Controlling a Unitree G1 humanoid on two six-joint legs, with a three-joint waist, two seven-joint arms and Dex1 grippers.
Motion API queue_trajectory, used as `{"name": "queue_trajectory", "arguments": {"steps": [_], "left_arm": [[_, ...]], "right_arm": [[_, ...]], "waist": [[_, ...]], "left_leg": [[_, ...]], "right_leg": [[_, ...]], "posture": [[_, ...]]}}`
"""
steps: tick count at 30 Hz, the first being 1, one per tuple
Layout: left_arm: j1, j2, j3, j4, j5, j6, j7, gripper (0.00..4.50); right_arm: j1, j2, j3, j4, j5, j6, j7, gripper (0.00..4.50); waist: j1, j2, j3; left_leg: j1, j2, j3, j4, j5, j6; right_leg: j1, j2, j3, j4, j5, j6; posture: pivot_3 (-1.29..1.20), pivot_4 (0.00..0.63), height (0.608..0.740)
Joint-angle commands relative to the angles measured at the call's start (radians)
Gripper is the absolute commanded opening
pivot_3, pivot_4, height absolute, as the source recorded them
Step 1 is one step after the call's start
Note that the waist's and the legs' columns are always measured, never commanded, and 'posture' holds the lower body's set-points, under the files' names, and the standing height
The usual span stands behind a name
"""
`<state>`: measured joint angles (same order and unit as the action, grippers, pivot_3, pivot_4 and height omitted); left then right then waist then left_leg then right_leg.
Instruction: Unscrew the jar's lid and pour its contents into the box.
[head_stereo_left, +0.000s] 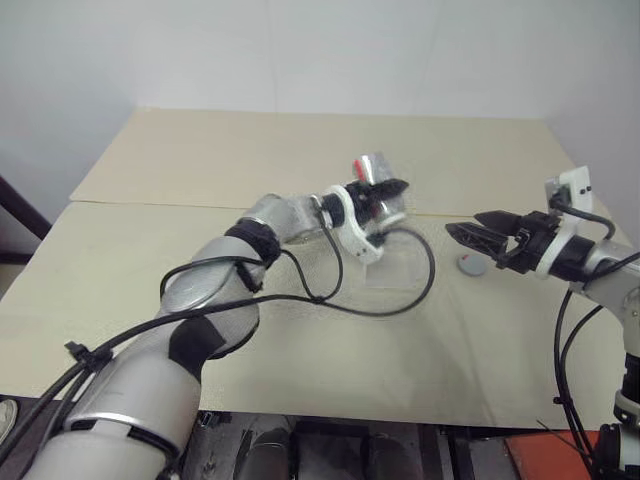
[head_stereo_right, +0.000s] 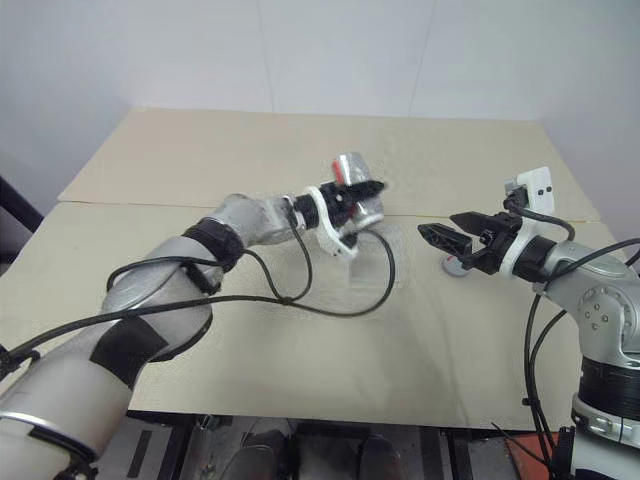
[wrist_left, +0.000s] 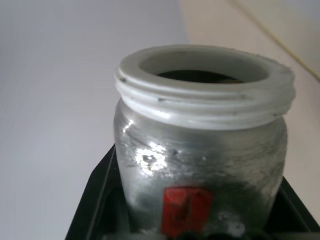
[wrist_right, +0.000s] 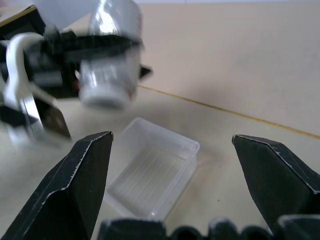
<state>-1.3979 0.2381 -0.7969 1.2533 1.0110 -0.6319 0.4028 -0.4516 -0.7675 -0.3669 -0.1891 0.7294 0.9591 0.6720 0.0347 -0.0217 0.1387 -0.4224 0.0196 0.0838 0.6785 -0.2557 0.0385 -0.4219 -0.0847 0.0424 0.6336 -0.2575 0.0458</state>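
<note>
My left gripper (head_stereo_left: 392, 187) is shut on the jar (head_stereo_left: 372, 168), a silvery-grey cylinder with a red mark, held above the table. The lid is off and the white threaded neck (wrist_left: 205, 107) is open. In the right wrist view the jar (wrist_right: 112, 55) is tipped mouth-down above the far corner of the clear box (wrist_right: 155, 175). The contents are hidden: the mouth looks dark inside. The lid (head_stereo_left: 471, 264) lies flat on the table right of the box. Just above it my right gripper (head_stereo_left: 465, 228) is open and holds nothing, pointing towards the box.
A black cable (head_stereo_left: 425, 285) from my left wrist loops over the table beside the box (head_stereo_left: 395, 265). The beige table (head_stereo_left: 200, 160) has a seam across its middle and ends at a white wall.
</note>
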Motion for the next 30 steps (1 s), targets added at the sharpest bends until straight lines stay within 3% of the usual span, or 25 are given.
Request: {"name": "queue_trajectory", "arguments": {"steps": [1, 3, 5, 7, 10, 15, 18, 24, 27, 30], "left_arm": [[0.046, -0.027, 0.292, 0.004, -0.374, 0.008, -0.332, 1.93], [0.087, -0.08, 0.517, -0.02, -0.657, 0.118, -0.604, 1.93], [0.099, -0.121, 0.688, -0.065, -0.861, 0.306, -0.769, 1.93], [0.105, -0.14, 0.797, -0.113, -0.985, 0.484, -0.839, 1.93], [0.169, -0.153, 0.875, -0.199, -1.066, 0.643, -0.804, 1.93], [0.323, -0.16, 0.845, -0.364, -1.051, 0.627, -0.803, 1.93], [0.337, -0.152, 0.838, -0.388, -1.067, 0.717, -0.838, 1.93], [0.323, -0.137, 0.831, -0.391, -1.067, 0.651, -0.863, 1.93], [0.283, -0.111, 0.755, -0.348, -0.971, 0.537, -0.847, 1.93], [0.187, -0.04, 0.542, -0.261, -0.703, 0.251, -0.747, 1.93]], "right_arm": [[-0.009, -0.015, 0.0, -0.042, -0.007, -0.055, 0.017, 4.45], [-0.015, -0.021, 0.015, -0.035, -0.014, -0.068, 0.027, 4.45], [-0.019, -0.019, 0.024, -0.029, -0.017, -0.076, 0.029, 4.45], [-0.019, -0.015, 0.03, -0.027, -0.019, -0.079, 0.025, 4.45], [-0.011, -0.005, 0.035, -0.033, -0.02, -0.08, 0.02, 4.45], [-0.015, -0.003, 0.036, -0.034, -0.011, -0.073, 0.018, 4.45], [-0.02, 0.0, 0.04, -0.033, -0.01, -0.073, 0.016, 4.45], [-0.016, 0.004, 0.04, -0.043, -0.009, -0.078, 0.014, 4.45], [-0.016, 0.002, 0.038, -0.046, -0.008, -0.079, 0.014, 4.45], [-0.015, -0.002, 0.042, -0.046, -0.015, -0.087, 0.019, 4.45]], "waist": [[0.0, 0.002, -0.001], [0.002, 0.002, -0.001], [0.002, 0.002, -0.001], [-0.002, 0.002, -0.001], [-0.021, 0.002, -0.001], [-0.033, 0.003, -0.002], [-0.033, 0.003, -0.002], [-0.028, 0.003, -0.002], [-0.024, 0.003, -0.002], [-0.022, 0.003, -0.002]], "left_leg": [[0.0, -0.001, 0.0, 0.0, 0.0, 0.0], [0.0, -0.001, 0.001, 0.001, 0.0, 0.0], [0.0, -0.003, 0.001, 0.003, 0.0, 0.0], [0.0, -0.004, 0.0, 0.005, 0.0, 0.001], [0.0, -0.005, -0.004, 0.005, 0.0, 0.002], [0.003, -0.005, -0.005, 0.004, 0.0, 0.002], [0.004, -0.005, -0.005, 0.004, 0.0, 0.001], [0.004, -0.005, -0.005, 0.005, 0.0, 0.001], [0.004, -0.005, -0.005, 0.005, 0.0, 0.001], [0.004, -0.006, -0.005, 0.004, 0.0, 0.001]], "right_leg": [[0.0, 0.0, 0.0, 0.0, 0.0, 0.0], [0.0, -0.002, -0.003, 0.002, 0.0, 0.0], [0.0, -0.006, -0.009, 0.005, 0.0, 0.0], [0.001, -0.007, -0.011, 0.005, 0.0, 0.0], [0.001, -0.007, -0.011, 0.005, 0.0, 0.001], [0.002, -0.008, -0.01, 0.008, 0.0, 0.001], [0.002, -0.007, -0.01, 0.008, 0.0, 0.001], [0.003, -0.008, -0.009, 0.008, 0.001, 0.002], [0.002, -0.008, -0.009, 0.008, 0.001, 0.002], [0.002, -0.008, -0.009, 0.008, 0.001, 0.002]], "posture": [[0.0, 0.15, 0.74], [0.0, 0.15, 0.74], [0.0, 0.15, 0.74], [0.0, 0.15, 0.74], [0.0, 0.15, 0.74], [0.0, 0.15, 0.74], [0.0, 0.15, 0.74], [0.0, 0.15, 0.74], [0.0, 0.15, 0.74], [0.0, 0.15, 0.74]]}}
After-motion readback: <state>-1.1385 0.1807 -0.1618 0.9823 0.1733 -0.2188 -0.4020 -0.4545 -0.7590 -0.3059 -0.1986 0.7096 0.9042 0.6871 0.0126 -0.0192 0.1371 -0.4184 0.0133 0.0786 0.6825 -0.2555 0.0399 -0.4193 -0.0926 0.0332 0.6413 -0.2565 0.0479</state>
